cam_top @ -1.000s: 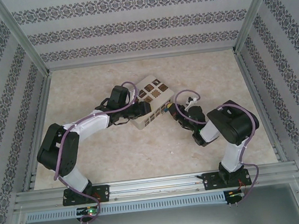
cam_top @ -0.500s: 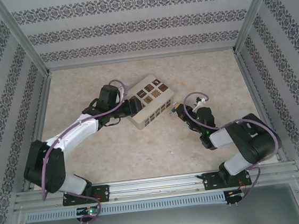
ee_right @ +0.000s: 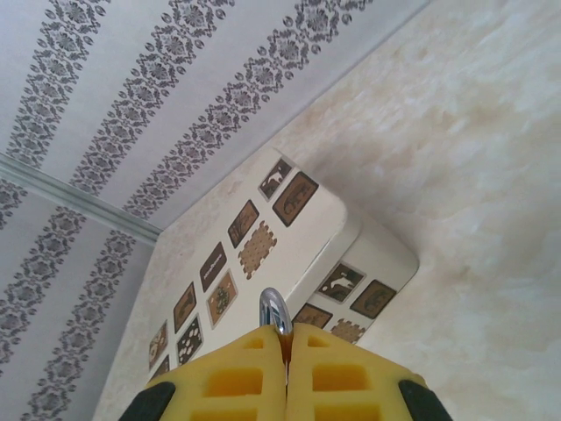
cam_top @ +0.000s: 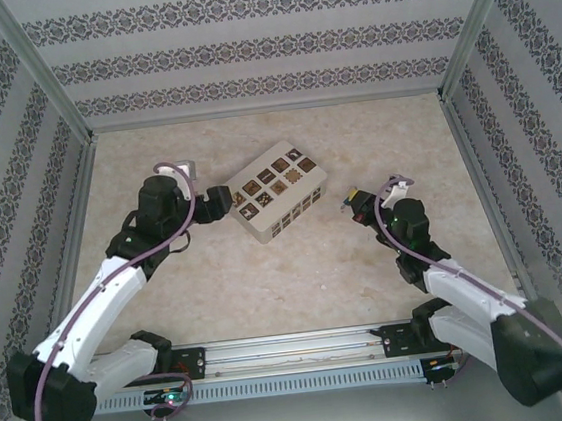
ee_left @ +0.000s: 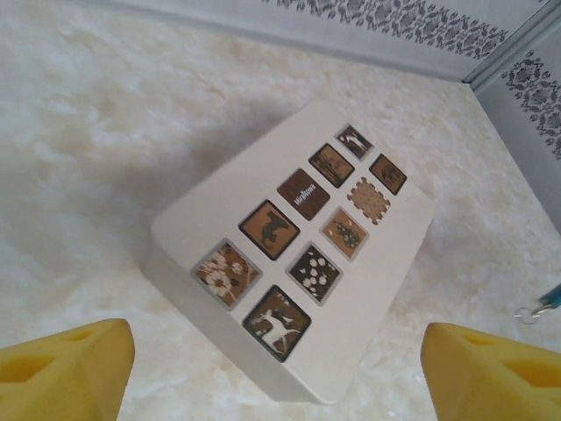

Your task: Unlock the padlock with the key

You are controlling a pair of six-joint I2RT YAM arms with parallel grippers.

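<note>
step: we judge key (ee_right: 273, 307) gripped, padlock (ee_left: 542, 303) not yet opened
left pincer (ee_left: 280, 368): wide apart, empty, facing cream box (ee_left: 219, 210)
right pincer (ee_right: 287, 338): clamped on key
next: steady padlock, insert key

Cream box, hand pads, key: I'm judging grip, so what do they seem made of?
Cream box: likely smooth plastic or painted tin, satin sheen, glossy brown tiles. Right hand pads: yellow foam or soft rubber, matte, moulded recesses. The key between them: polished metal.

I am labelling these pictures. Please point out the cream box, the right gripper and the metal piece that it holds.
cream box (ee_left: 289, 219), left wrist view, its tiled top face.
right gripper (ee_right: 287, 338), right wrist view, between its shut fingertips.
silver metal piece (ee_right: 273, 307), right wrist view, its rounded tip.
</note>
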